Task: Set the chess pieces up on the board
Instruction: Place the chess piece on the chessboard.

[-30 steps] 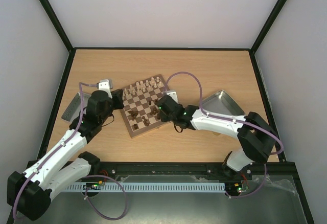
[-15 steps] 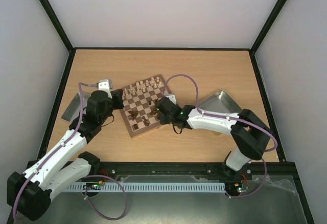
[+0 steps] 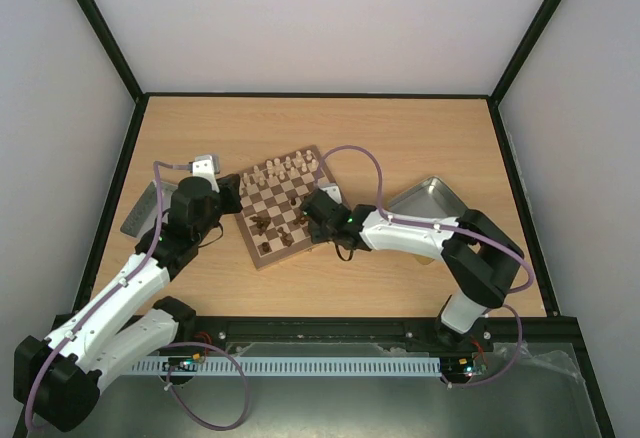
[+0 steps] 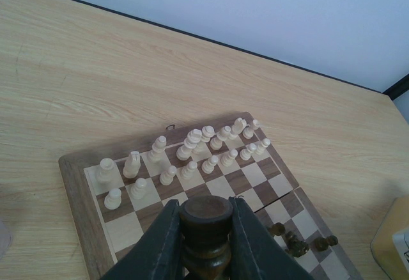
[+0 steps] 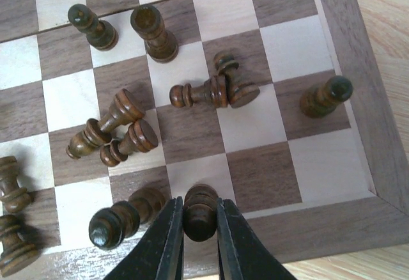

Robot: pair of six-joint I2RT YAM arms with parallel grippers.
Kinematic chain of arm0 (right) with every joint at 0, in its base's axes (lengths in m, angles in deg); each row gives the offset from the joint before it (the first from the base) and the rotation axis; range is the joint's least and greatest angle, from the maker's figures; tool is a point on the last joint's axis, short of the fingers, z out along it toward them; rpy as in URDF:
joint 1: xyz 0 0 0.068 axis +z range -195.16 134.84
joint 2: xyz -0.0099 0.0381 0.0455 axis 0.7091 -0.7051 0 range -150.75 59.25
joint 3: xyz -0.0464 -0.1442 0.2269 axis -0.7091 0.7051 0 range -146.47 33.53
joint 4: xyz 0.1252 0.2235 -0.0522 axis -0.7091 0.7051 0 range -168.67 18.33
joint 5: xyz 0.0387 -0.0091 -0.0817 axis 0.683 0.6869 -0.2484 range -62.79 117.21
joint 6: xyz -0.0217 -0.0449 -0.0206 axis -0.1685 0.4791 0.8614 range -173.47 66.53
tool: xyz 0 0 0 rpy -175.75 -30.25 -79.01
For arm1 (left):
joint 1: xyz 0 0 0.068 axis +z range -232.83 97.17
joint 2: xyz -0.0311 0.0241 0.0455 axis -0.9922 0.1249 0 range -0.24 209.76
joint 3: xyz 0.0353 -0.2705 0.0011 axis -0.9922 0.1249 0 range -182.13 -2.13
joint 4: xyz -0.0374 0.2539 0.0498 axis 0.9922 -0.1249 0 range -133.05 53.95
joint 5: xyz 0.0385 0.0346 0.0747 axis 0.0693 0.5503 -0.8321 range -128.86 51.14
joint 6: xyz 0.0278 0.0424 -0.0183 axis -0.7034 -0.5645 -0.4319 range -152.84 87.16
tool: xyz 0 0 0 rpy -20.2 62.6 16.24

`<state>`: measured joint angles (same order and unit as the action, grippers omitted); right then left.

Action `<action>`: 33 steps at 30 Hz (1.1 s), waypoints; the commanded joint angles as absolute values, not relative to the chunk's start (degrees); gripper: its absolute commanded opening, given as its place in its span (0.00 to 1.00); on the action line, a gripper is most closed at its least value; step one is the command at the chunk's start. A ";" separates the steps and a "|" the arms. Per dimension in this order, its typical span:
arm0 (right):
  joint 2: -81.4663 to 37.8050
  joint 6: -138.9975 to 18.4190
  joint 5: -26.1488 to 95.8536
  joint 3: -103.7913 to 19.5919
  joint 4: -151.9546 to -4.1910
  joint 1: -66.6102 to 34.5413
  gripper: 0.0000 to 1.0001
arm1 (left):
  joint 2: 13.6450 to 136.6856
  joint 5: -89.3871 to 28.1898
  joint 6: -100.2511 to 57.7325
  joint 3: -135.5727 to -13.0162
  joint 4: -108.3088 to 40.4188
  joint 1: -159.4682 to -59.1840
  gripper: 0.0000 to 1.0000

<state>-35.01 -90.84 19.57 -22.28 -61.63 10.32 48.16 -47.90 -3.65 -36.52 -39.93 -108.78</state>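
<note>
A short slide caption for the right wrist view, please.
Right jaws grip a dark piece at the board edge.

- Table (image 3: 400,128): light wood-grain top, enclosed by a black frame (image 3: 100,28) and white walls (image 3: 320,18).
- Metal tray (image 3: 432,201): silver, rectangular, lying at an angle on the right half of the table, partly hidden.
- Grey flat object (image 3: 145,210): at the table's left edge; type cannot be determined.
- Slotted white duct (image 3: 300,366): runs along the near edge.

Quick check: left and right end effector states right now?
Left end effector: closed, holding a dark flat-topped piece.
Right end effector: closed on a dark piece at the edge of the board.
</note>
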 commanded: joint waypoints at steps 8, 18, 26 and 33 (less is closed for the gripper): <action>-36.21 -90.08 17.72 -23.83 -62.37 10.14 0.14 | 47.99 -47.52 -3.35 -35.90 -39.11 -108.14 0.07; -32.05 -90.11 17.70 -24.48 -60.82 10.20 0.24 | 48.13 -47.04 -3.17 -35.94 -38.85 -108.09 0.07; -24.86 -93.87 14.19 -26.14 -59.30 10.10 0.30 | 48.02 -43.87 -1.49 -36.27 -37.82 -107.97 0.07; -17.23 -94.82 24.40 -21.73 -79.89 10.19 0.41 | 49.49 -30.79 17.79 -36.31 -29.12 -107.66 0.08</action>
<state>-20.60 -93.44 19.00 -23.79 -66.24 10.30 48.55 -39.53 4.20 -36.52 -36.30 -108.13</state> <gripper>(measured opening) 0.391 0.171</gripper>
